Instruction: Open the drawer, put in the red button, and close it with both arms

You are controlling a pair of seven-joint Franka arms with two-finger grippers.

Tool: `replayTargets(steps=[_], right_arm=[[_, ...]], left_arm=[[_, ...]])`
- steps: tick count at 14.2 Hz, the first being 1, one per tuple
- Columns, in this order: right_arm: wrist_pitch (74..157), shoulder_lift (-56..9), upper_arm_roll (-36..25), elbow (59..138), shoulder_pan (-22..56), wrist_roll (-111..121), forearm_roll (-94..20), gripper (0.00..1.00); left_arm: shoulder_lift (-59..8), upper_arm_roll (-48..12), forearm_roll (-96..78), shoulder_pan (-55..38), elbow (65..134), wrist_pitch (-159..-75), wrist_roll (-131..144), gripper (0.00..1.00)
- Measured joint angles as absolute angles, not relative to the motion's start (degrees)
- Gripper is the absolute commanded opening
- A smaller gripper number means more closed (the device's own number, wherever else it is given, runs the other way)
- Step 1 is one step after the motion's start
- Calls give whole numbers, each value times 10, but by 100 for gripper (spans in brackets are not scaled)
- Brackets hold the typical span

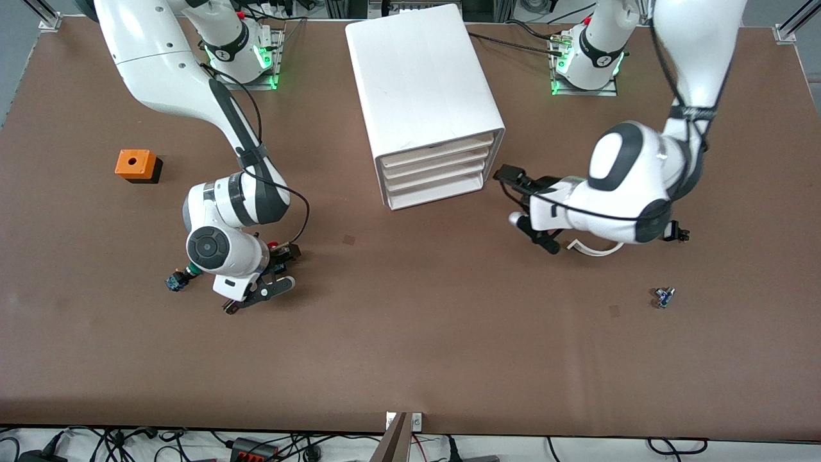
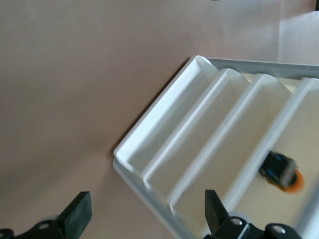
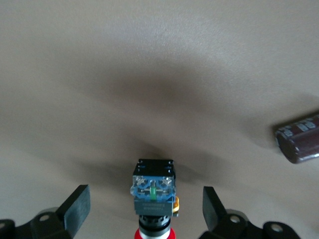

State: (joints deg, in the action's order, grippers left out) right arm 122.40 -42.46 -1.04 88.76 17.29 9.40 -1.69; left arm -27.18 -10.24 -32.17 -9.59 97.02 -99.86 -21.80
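The red button (image 1: pixel 273 245) lies on its side on the table toward the right arm's end. In the right wrist view its black and bluish body (image 3: pixel 153 191) lies between the fingers, red cap toward the camera. My right gripper (image 1: pixel 282 254) is low over it and open (image 3: pixel 144 213), with a gap on each side. The drawer (image 1: pixel 439 146), uppermost of four in the white cabinet (image 1: pixel 417 77), stands level with the others. My left gripper (image 1: pixel 510 174) is beside the drawer fronts at the left arm's end, open and empty (image 2: pixel 144 215), near the lowest drawer's corner (image 2: pixel 124 152).
A green-capped button (image 1: pixel 177 280) lies by the right arm's wrist. An orange cube (image 1: pixel 136 164) sits toward the right arm's end. A small bluish part (image 1: pixel 664 296) lies near the left arm. A brown cylinder (image 3: pixel 300 139) lies near the red button. A dark and orange thing (image 2: pixel 281 172) shows at the uppermost drawer.
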Motion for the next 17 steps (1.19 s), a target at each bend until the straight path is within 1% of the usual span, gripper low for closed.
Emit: replayTargets(steps=[2,5,6,7,8,9,10,11,12,13,14,15,16,17], right_arm=[[1224,-433,-10,887,173,97,-17,100],[1224,-442,-10,887,173,99,-17,100],[1223,-442,-10,887,173,99,-17,100],[1222,-442,-10,887,173,100,-17,100],[1221,-442,-10,887,173,100,-17,100],[1220,-442,-10,887,173,100,-17,90],[1219,-442,-10,887,173,102,-17,76],[1217,-442,-10,887,173,106,-17,55],[1212,-443,-10,887,173,110,-17,25],[1205,-443,-10,887,174,111,-17,6],[1201,-443,-10,887,174,111,-17,0],[1200,-443,-10,887,173,111,-17,0],[1199,-442,-10,885,173,111,-17,0],[1199,-442,-10,880,173,111,-17,0]], left_arm=[[-291,-116,-371,-97,991,-1029,-228,100],[-293,-117,-459,-96,1033,-1033,-259,99],[-293,-117,-476,-96,1045,-1034,-272,89],[-293,-117,-487,-96,1056,-1034,-286,82],[-293,-117,-494,-95,1065,-1034,-301,77],[-293,-117,-496,-95,1073,-1034,-319,77],[-293,-117,-498,-95,1081,-1034,-333,76],[-293,-119,-503,-95,1088,-1032,-341,74],[-293,-122,-511,-94,1093,-1030,-346,71],[-293,-126,-515,-94,1097,-1028,-351,65],[-293,-129,-517,-94,1101,-1027,-360,61],[-293,-131,-519,-94,1107,-1027,-374,56],[-293,-131,-524,-94,1114,-1027,-390,47],[-293,-131,-530,-94,1118,-1027,-403,35]])
